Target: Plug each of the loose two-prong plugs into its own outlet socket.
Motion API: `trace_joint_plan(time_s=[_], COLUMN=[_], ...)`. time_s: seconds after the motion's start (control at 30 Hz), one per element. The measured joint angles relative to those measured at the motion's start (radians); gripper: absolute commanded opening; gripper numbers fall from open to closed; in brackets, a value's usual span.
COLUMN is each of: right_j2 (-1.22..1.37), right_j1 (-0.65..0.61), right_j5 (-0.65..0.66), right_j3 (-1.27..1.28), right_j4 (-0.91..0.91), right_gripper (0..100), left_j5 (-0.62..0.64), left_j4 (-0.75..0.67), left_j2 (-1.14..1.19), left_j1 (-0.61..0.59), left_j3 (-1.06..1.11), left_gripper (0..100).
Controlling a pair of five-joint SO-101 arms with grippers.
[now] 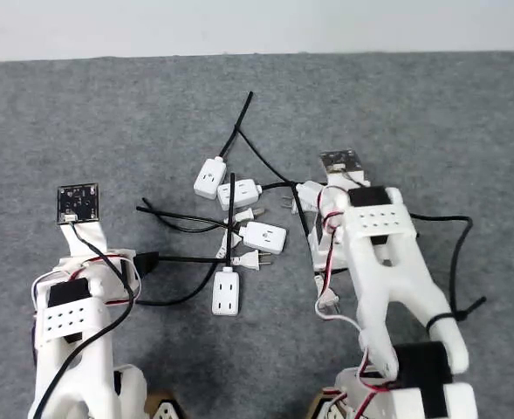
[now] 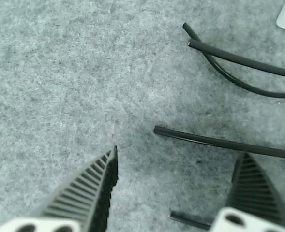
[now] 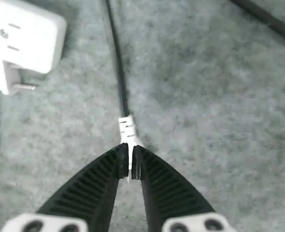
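Several white outlet sockets lie mid-table, among them one [image 1: 209,177] at the back, one [image 1: 263,236] in the middle and one [image 1: 226,291] nearest the arms. A loose white plug [image 1: 250,259] lies between the last two. My right gripper [image 3: 129,151] is shut just above a white two-prong plug [image 3: 127,128]; only the plug's cord end shows, and its black cord [image 3: 116,58] runs away over the carpet. In the high view this gripper [image 1: 311,208] sits right of the sockets. My left gripper [image 2: 176,164] is open low over bare carpet, with a black cord end [image 2: 157,130] between its fingers.
A socket [image 3: 26,31] with a plug [image 3: 7,79] beside it lies near the right gripper. Black cords [image 1: 187,223] cross between the sockets and trail toward the left arm [image 1: 73,305]. Open grey carpet [image 1: 431,113] stretches behind both arms.
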Motion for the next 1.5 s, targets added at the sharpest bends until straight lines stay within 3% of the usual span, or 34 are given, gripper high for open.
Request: trace_joint_plan(time_s=[0.17, 0.63, 1.17, 1.23, 1.3, 1.5], right_j2=[-0.002, 0.126, 0.236, 0.241, 0.242, 0.242], right_j1=[-0.009, -0.115, -0.066, -0.066, -0.066, -0.066], right_j5=[0.012, 0.055, 0.135, 0.146, 0.164, 0.178], right_j3=[0.103, 0.107, 0.043, 0.037, 0.037, 0.035], right_j4=[-0.100, -0.183, -0.207, -0.204, -0.204, -0.204], right_gripper=[11.3, 11.2, 11.1, 8.9, 0.0, 0.7], left_j5=[0.000, 0.000, 0.000, 0.000, 0.000, 0.000], left_j4=[0.000, 0.000, 0.000, 0.000, 0.000, 0.000], left_j2=[0.000, 0.000, 0.000, 0.000, 0.000, 0.000], left_j1=[0.000, 0.000, 0.000, 0.000, 0.000, 0.000], left_j3=[0.000, 0.000, 0.000, 0.000, 0.000, 0.000], left_gripper=[36, 36, 36, 36, 36, 36])
